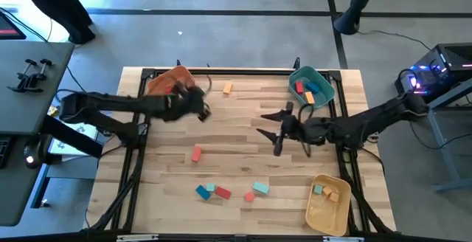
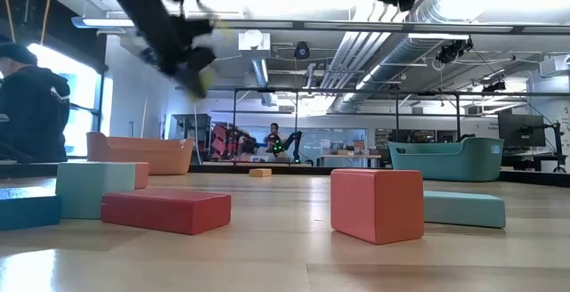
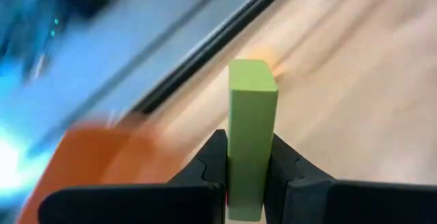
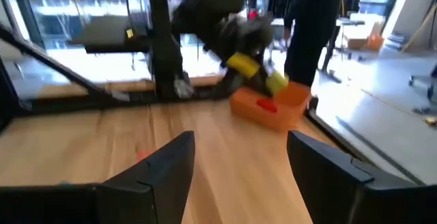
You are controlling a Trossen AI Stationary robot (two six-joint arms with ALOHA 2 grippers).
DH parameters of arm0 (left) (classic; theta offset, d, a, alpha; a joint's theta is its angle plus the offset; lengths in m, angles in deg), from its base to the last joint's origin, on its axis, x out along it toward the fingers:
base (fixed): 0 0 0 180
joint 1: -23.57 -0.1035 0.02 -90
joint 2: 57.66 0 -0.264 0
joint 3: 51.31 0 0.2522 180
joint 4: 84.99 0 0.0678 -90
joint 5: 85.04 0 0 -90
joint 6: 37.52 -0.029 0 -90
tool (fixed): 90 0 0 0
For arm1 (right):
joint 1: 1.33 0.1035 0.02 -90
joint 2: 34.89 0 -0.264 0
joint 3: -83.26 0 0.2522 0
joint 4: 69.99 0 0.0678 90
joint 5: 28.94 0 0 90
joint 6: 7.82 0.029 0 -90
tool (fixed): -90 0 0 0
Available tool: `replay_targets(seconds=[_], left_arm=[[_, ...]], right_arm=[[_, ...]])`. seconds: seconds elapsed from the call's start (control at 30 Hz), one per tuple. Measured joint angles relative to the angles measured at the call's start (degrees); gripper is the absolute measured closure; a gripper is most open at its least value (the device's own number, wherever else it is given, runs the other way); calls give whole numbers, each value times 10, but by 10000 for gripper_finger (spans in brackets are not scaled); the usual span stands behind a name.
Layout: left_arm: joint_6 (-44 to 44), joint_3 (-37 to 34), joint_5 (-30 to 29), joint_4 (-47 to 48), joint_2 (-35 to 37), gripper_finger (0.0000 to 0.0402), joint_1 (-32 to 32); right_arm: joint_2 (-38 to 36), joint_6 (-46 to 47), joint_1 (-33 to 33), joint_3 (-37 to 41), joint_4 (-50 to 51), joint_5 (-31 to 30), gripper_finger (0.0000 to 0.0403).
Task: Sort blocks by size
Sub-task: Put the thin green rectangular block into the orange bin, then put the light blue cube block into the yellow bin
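One yellow-green bar-shaped block (image 3: 251, 132) stands upright, pinched between the closed-in fingers of the left gripper (image 3: 247, 173), held above the wooden table (image 1: 243, 116) just beside the orange plastic bin (image 1: 164, 82) at the far left corner. Right gripper (image 1: 276, 134) hangs mid-table with fingers spread apart, nothing between them, near the teal plastic bin (image 1: 313, 87) holding red and orange blocks. Loose red, teal and blue blocks (image 1: 221, 191) lie along the near edge; a small flat orange block (image 1: 227, 88) lies near the far edge, and a yellow plastic bin (image 1: 324, 212) sits at the near right corner.
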Motion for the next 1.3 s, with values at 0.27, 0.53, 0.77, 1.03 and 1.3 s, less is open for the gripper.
replay_targets(seconds=[0.27,0.53,0.77,1.03,1.3], left_arm=[[20,17,126,141,-17,362,-220],[-2,17,180,146,-82,357,-324],[-54,17,183,145,-142,350,-335],[-83,17,159,150,-137,274,-333],[-84,19,154,150,-25,210,-331]], right_arm=[[70,9,0,1,3,1,171],[102,9,3,1,15,1,171],[103,9,3,1,20,1,171],[103,9,3,1,20,1,171],[103,13,3,1,20,1,171]])
